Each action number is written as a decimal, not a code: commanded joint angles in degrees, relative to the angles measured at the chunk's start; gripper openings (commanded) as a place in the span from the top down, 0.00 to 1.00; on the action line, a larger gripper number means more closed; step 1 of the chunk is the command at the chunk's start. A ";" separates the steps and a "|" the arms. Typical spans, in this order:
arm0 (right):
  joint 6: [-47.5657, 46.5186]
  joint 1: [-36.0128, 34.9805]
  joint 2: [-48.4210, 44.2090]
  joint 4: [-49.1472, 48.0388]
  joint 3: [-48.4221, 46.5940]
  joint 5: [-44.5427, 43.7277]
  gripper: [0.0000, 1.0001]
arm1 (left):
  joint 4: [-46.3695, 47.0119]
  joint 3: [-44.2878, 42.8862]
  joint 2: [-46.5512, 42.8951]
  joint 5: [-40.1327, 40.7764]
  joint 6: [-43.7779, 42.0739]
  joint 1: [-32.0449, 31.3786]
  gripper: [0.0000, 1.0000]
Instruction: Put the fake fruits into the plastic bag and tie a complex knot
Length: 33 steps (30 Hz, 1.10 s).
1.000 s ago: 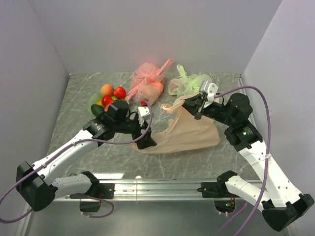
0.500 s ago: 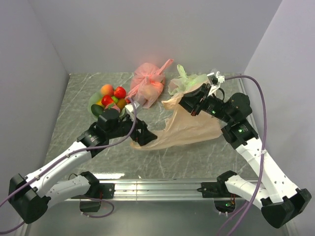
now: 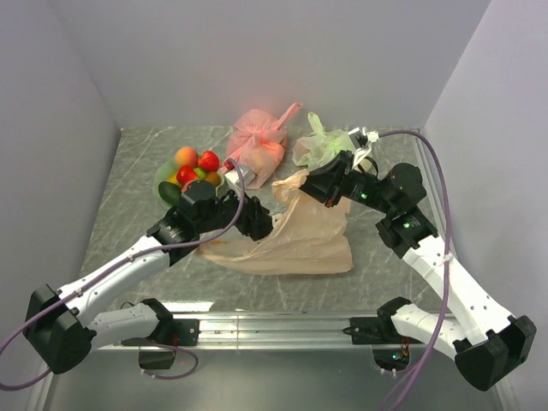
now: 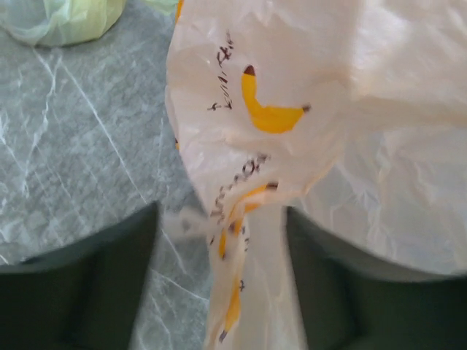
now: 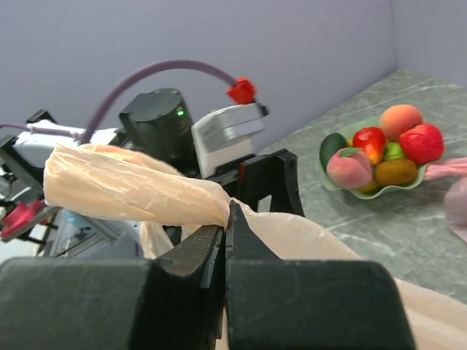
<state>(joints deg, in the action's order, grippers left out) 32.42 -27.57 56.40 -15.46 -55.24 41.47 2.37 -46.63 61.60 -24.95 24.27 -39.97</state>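
The plastic bag [image 3: 295, 244], pale orange, lies crumpled on the grey marbled table [image 3: 137, 171] between the arms, with plain pale walls around. The fake fruits [image 3: 193, 164] sit in a green dish [image 3: 160, 176] at the back left, near a pink bag [image 3: 257, 141] and a green bag [image 3: 324, 147]. The right gripper [image 3: 300, 184] holds up the bag's top corner, and the left gripper [image 3: 261, 224] is at its left edge.

From the left wrist, the bag shows printed yellow bananas and dark cursive writing too blurred to read. The fingers [image 4: 80, 284] stand wide apart, with a fold hanging loose between them.

From the right wrist, the jaws are pinched together on a twisted handle of the bag.
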 commanded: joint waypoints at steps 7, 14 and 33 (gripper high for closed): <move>-0.87 2.25 -0.15 1.84 -3.20 2.91 1.00 | -5.26 -2.24 -3.32 -0.10 -0.45 1.12 1.00; -4.56 7.36 0.46 5.35 -3.73 7.91 1.00 | -9.67 -2.76 -10.18 -2.88 -4.93 5.16 1.00; 0.53 2.27 2.75 2.38 -4.79 10.82 1.00 | 0.09 -11.81 2.55 6.57 -6.88 -6.88 0.02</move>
<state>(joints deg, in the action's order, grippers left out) 31.14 -24.05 59.13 -9.58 -57.30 49.89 -2.11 -55.48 63.05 -23.79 17.65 -46.41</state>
